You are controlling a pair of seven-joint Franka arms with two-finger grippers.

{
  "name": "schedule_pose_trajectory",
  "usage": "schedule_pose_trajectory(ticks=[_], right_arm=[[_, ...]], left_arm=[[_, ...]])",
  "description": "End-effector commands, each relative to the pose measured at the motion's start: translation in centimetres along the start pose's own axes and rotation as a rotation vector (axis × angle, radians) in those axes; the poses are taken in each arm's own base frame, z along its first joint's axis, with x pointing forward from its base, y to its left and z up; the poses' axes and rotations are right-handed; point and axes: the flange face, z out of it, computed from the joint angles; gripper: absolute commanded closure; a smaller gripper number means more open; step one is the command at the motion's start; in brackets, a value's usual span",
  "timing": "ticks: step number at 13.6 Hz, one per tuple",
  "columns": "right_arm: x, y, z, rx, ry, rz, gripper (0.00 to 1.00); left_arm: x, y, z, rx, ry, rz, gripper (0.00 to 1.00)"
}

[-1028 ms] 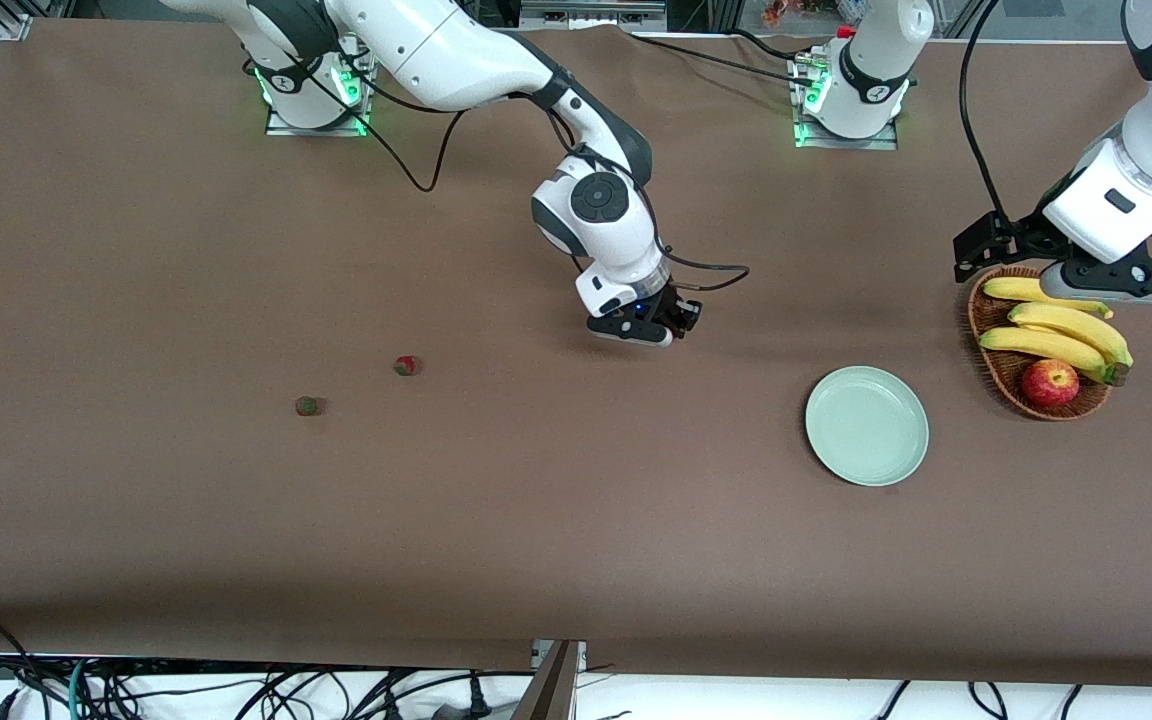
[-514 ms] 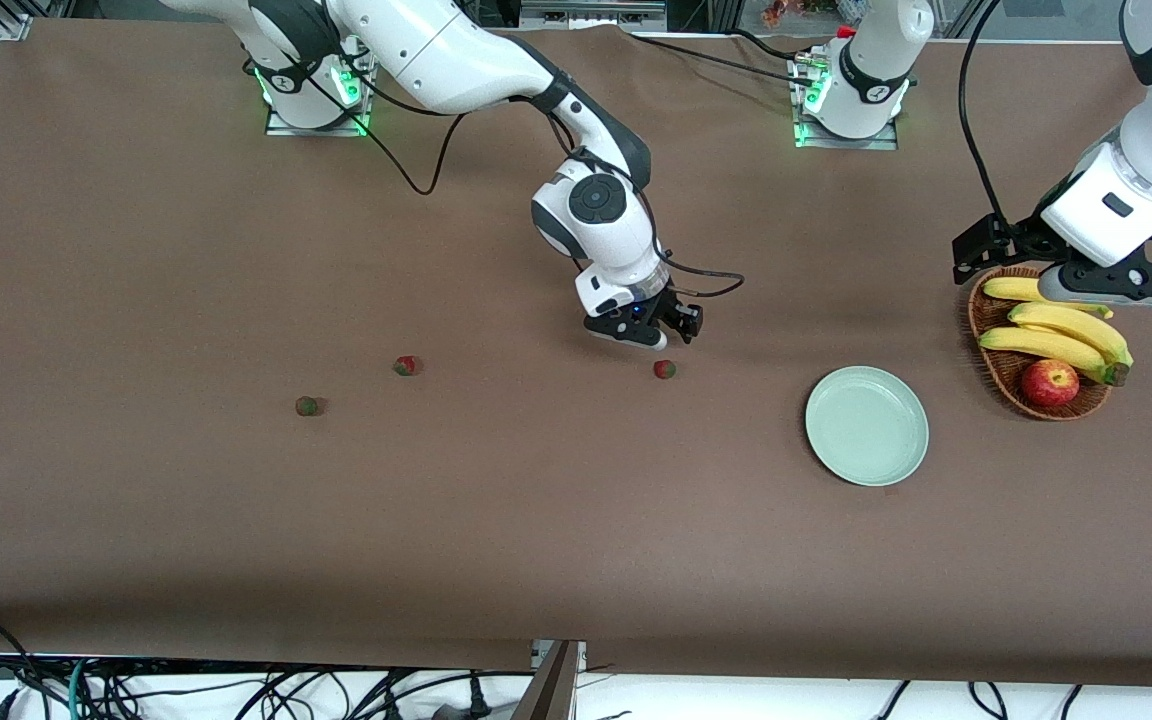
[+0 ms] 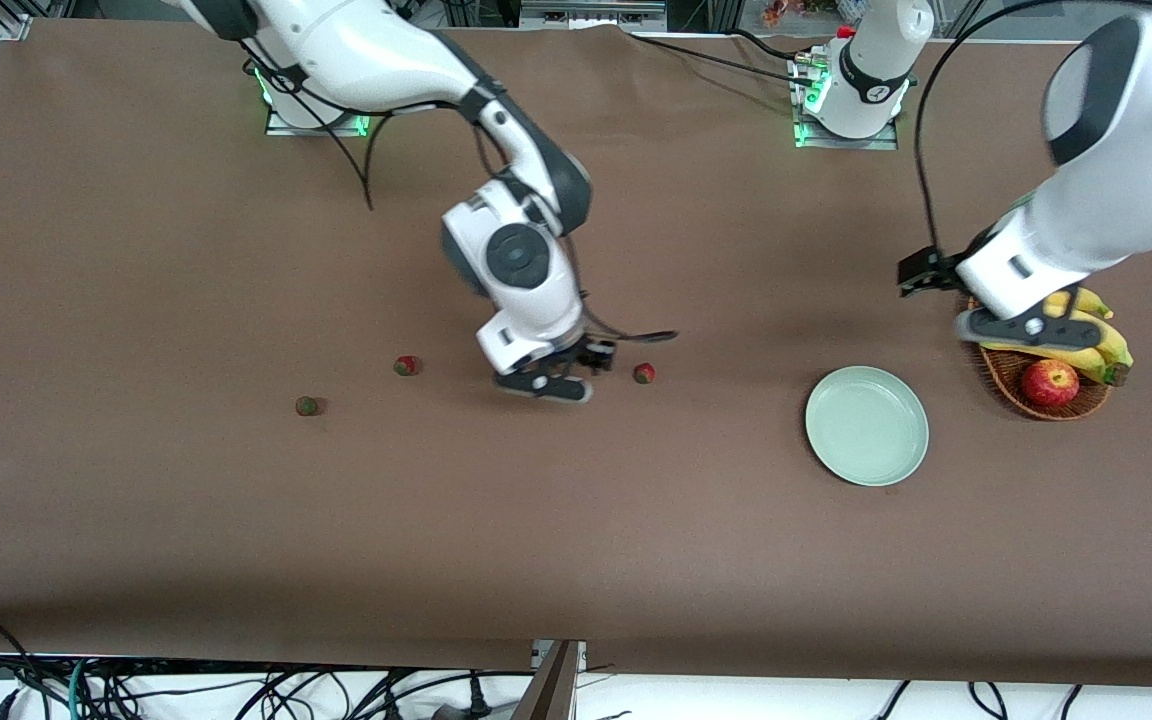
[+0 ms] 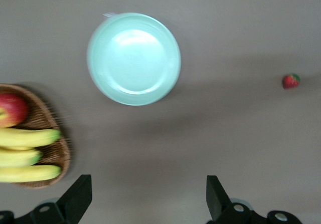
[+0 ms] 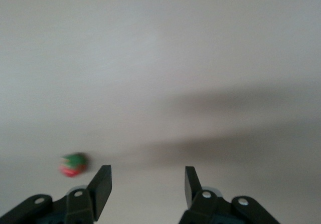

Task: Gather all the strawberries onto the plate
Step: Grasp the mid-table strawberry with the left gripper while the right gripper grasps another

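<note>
Three strawberries lie on the brown table, apart from the plate: one (image 3: pixel 644 373) toward the middle, one (image 3: pixel 405 365) and a greener one (image 3: pixel 307 405) toward the right arm's end. The mint-green plate (image 3: pixel 867 425) is empty. My right gripper (image 3: pixel 561 385) hangs open and empty over the table between the first two berries. In the right wrist view, a strawberry (image 5: pixel 73 164) lies just outside one of the fingers (image 5: pixel 102 186) of the gripper (image 5: pixel 148 186). My left gripper (image 3: pixel 1016 325) is open over the basket's edge. Its wrist view shows the gripper (image 4: pixel 149 199), the plate (image 4: pixel 134 58) and a strawberry (image 4: pixel 291 80).
A wicker basket (image 3: pixel 996 380) with bananas (image 3: pixel 1101 345) and a red apple (image 3: pixel 1050 382) stands beside the plate toward the left arm's end. A cable (image 3: pixel 636 338) trails from the right wrist. The arm bases stand along the table edge farthest from the front camera.
The right gripper opened and dropped a strawberry onto the table, where it rolled slightly. It then swung toward the other two berries. The left arm shifted over the basket toward the plate.
</note>
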Motion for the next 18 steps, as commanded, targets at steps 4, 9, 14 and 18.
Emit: schedule_pose_trajectory(ticks=[4, 9, 14, 18], right_arm=[[0.1, 15.3, 2.9, -0.131, -0.015, -0.232, 0.31], [0.6, 20.5, 6.9, -0.136, 0.004, -0.256, 0.32], [-0.6, 22.4, 9.3, -0.106, -0.063, -0.185, 0.34], [-1.2, 22.6, 9.7, -0.103, -0.079, -0.182, 0.53]], left_arm=[[6.3, 12.0, 11.3, -0.15, 0.074, -0.071, 0.0], [8.5, 21.9, 23.0, -0.18, 0.194, -0.055, 0.0], [7.1, 25.5, 28.0, -0.047, 0.211, -0.012, 0.05], [6.8, 26.8, 30.3, -0.049, 0.216, -0.007, 0.39]])
